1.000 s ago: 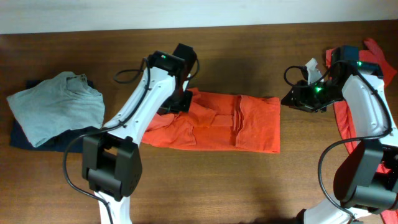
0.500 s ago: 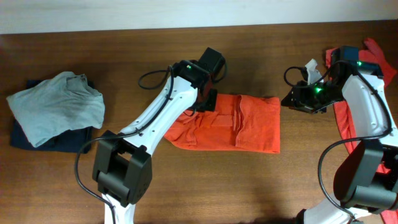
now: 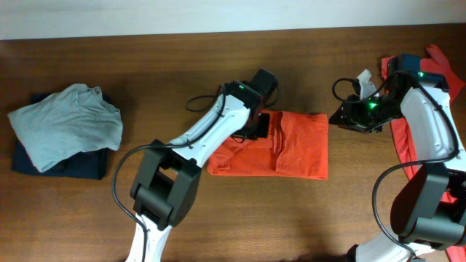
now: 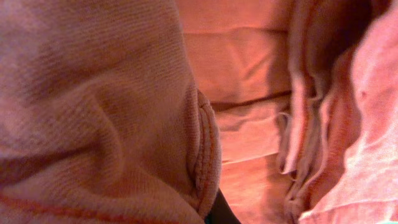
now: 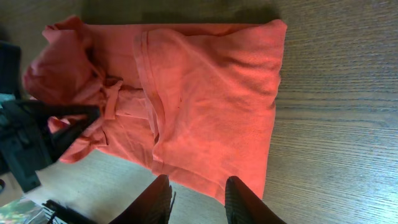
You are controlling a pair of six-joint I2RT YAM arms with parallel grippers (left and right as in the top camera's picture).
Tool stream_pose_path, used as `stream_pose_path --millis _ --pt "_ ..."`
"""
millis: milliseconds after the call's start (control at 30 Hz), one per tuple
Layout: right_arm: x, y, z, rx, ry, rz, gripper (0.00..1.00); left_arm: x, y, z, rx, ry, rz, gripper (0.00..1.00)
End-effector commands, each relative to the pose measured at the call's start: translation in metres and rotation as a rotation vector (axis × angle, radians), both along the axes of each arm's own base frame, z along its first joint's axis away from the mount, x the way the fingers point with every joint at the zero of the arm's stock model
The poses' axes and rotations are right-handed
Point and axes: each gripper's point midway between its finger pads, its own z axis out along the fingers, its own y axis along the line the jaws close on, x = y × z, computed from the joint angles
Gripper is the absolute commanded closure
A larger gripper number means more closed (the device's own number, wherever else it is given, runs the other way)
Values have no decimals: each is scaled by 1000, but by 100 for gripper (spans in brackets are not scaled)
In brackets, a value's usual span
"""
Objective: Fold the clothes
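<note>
- The table carries the orange-red T-shirt flat just right of centre. Its left part is doubled over toward the right, probably a side fold being laid in.
- A grey garment on a dark one lies far left, and more red clothes sit at the right edge, both apart from the work.
- The left gripper is pinched tight on the T-shirt's left edge, cloth draped across its camera, so it can carry that edge over.
- The right gripper hovers off the right hem, fingers partly apart and empty, clear of the fold.
- Compared with a second ago, the left gripper is further right with the edge in tow and the T-shirt's outline is narrower. The right arm is unchanged.
</note>
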Motion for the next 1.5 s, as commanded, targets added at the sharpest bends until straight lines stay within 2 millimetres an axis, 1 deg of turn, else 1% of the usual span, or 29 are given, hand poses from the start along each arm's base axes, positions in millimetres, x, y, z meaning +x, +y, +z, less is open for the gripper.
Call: stream_pose_path --millis 0,33,67,100,133,200,233,267,300,333,367,400,433,467,533,567,600,667,733,767,800,833,933,1067,1167,1200,1267,1333,1467 --pt "2 -1 12 -4 -39 3 66 -8 -15 2 -25 5 -18 80" --pt "2 -1 12 -4 -39 3 66 -8 -14 2 -18 1 -17 69" --pt "2 -1 12 -4 -39 3 66 -6 -12 1 -5 -7 -15 64" --pt "2 -1 12 -4 -39 3 66 -5 -9 1 8 -15 -14 54" --pt "2 -1 12 -4 -38 3 66 -4 -8 2 16 -23 -13 47" --pt "2 -1 12 -4 -38 3 66 0 -6 10 19 -32 -34 47" --pt "2 -1 12 -4 -39 3 66 9 1 25 43 -58 -35 47" --pt "2 -1 12 -4 -39 3 66 14 7 35 67 -75 -30 47" --pt "2 -1 12 -4 -39 3 66 23 18 56 108 -113 -22 46" --pt "2 -1 12 -4 -39 3 66 28 28 69 142 -137 -14 45" --pt "2 -1 12 -4 -38 3 66 35 43 87 189 -169 3 43" --pt "2 -1 12 -4 -36 3 66 45 66 109 250 -207 43 41" --pt "2 -1 12 -4 -36 3 66 47 75 116 265 -213 59 41" --pt "2 -1 12 -4 -36 3 66 52 93 123 279 -208 93 41" --pt "1 -1 12 -4 -34 3 66 54 120 121 280 -153 147 41" --pt "1 -1 12 -3 -32 3 66 53 131 118 266 -115 168 43" --pt "0 -1 12 -2 -30 3 66 51 140 113 238 -67 188 49" --pt "-1 0 12 -2 -26 3 66 47 152 99 131 43 157 59" --pt "-1 0 12 -1 -24 3 66 47 165 86 109 85 161 70" --pt "-1 0 12 -1 -24 3 66 46 176 71 104 118 167 83" --pt "-1 0 12 -1 -24 3 66 45 177 54 69 141 138 91" --pt "-1 0 12 -1 -22 3 66 43 171 41 20 159 101 95" --pt "-2 0 12 0 -17 3 66 33 155 14 -82 198 23 98" --pt "-4 0 12 2 -13 3 66 16 143 -6 -125 250 -4 99" --pt "-5 0 11 2 -5 3 66 0 107 0 -243 297 -70 99" --pt "-6 0 11 -3 -1 2 66 -6 86 8 -300 303 -105 99" --pt "-6 0 11 -3 1 3 66 -13 65 19 -332 298 -151 99" --pt "-6 0 11 -3 1 3 66 -27 43 28 -332 293 -212 99" --pt "-5 0 11 -4 -4 3 66 -51 14 29 -316 303 -303 100"
